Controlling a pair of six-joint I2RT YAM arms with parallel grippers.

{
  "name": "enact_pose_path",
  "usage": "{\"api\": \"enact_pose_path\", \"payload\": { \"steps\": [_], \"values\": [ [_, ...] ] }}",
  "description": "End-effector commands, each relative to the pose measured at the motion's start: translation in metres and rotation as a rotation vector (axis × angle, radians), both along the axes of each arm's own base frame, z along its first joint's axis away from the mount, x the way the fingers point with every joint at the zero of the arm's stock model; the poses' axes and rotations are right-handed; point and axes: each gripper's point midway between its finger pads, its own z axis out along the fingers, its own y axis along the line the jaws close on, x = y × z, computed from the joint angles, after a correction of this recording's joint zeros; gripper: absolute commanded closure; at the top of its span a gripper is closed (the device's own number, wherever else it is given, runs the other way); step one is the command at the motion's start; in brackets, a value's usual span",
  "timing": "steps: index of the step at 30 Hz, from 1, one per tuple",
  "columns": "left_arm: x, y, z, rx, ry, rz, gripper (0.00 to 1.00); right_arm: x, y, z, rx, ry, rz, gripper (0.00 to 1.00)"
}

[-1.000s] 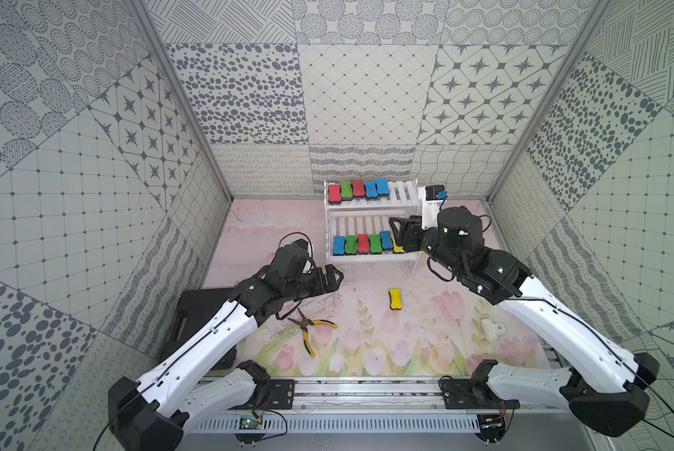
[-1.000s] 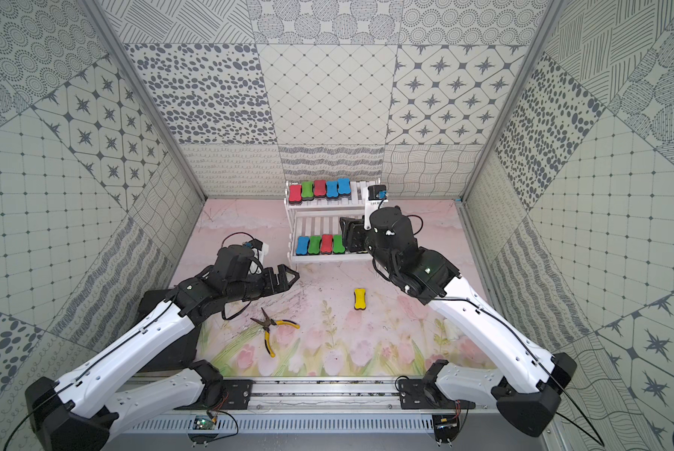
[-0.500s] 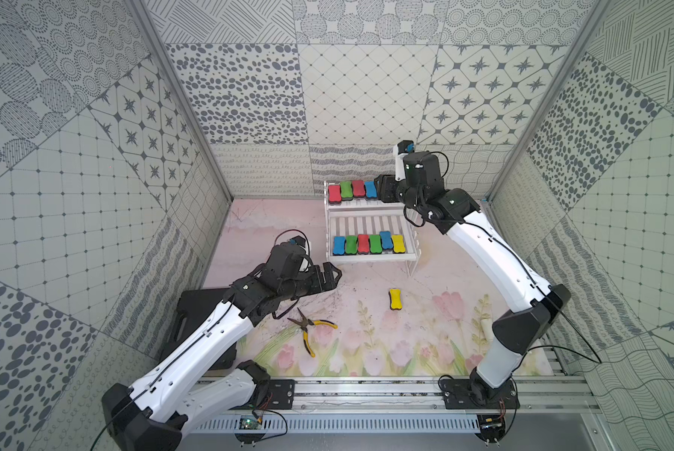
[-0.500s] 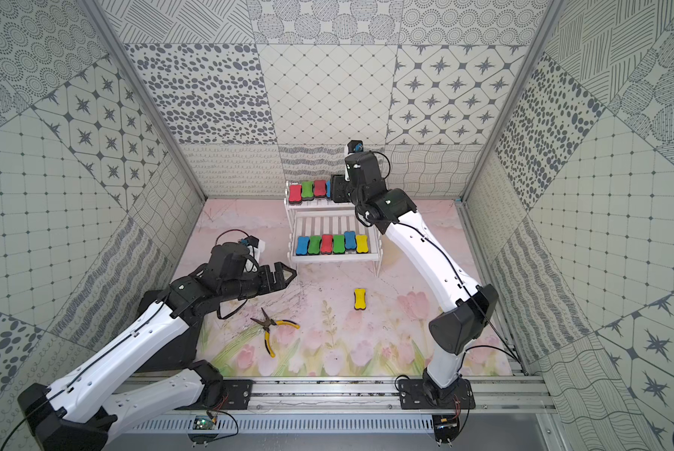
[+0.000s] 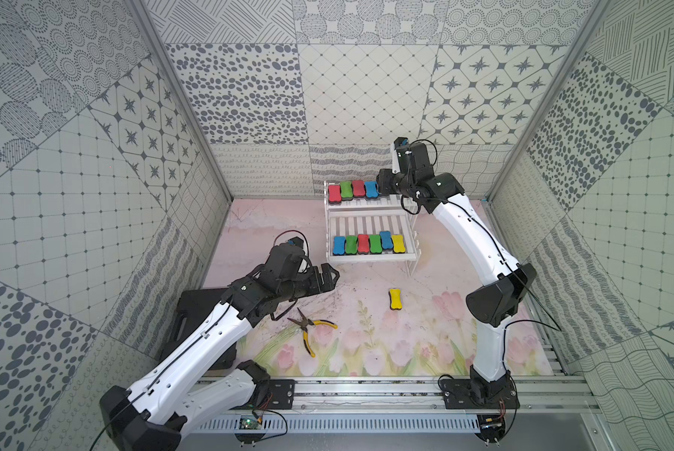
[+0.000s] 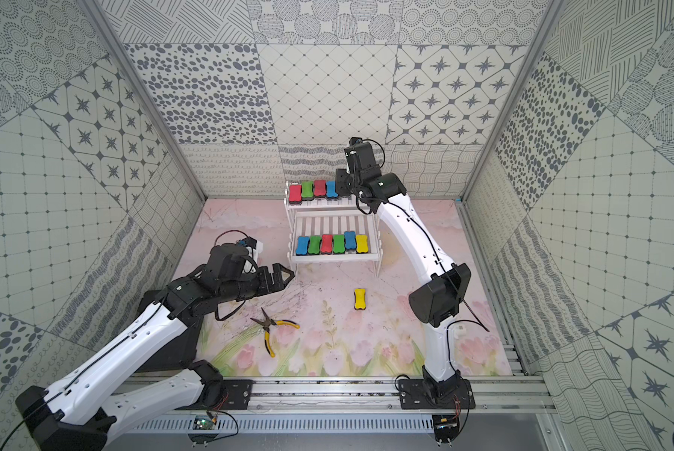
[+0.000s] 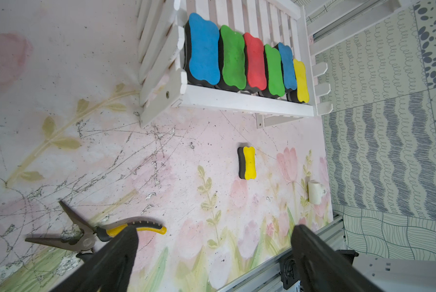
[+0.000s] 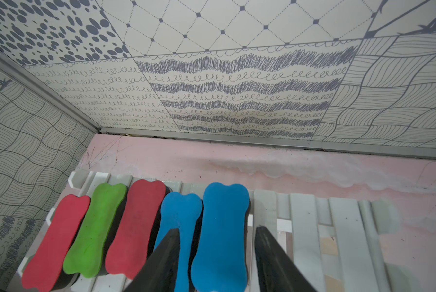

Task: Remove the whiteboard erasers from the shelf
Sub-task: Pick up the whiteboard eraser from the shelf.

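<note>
On the top tier of the shelf (image 8: pixel 302 227), the rightmost blue eraser (image 8: pixel 220 215) lies between the right gripper's (image 8: pixel 215 230) half-open fingers, narrow gaps either side, long axis near-to-far along them; the left gripper (image 7: pixel 215 228), spread wide, is well away.

A robot lab booth: patterned panel walls (image 5: pixel 366 97), aluminium base rail (image 5: pixel 366 395), floral mat (image 5: pixel 366 351).

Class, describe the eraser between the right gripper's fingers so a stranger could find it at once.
Find the white shelf at the back of the table; five erasers lie in a row on its upper tier. It is the blue eraser at the end beside the bare slats. Unlike its blue neighbour, it sits between the right gripper's fingers.
</note>
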Motion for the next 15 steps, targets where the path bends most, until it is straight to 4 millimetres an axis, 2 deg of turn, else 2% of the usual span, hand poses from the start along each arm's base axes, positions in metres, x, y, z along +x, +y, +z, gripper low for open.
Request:
{"api": "enact_pose_path", "payload": {
  "steps": [1,6,15],
  "values": [
    [0.001,0.003,0.000,0.028,-0.016,-0.010,0.01,0.005,0.000,0.007,0.022,-0.013,-0.004,0.50],
    [0.001,0.003,-0.001,0.033,-0.013,-0.008,0.01,0.009,-0.005,-0.003,0.011,0.009,-0.021,0.51],
    [0.001,0.004,-0.002,0.038,-0.011,-0.003,0.01,0.011,-0.013,-0.032,-0.023,0.069,-0.049,0.54]
  ]
}}
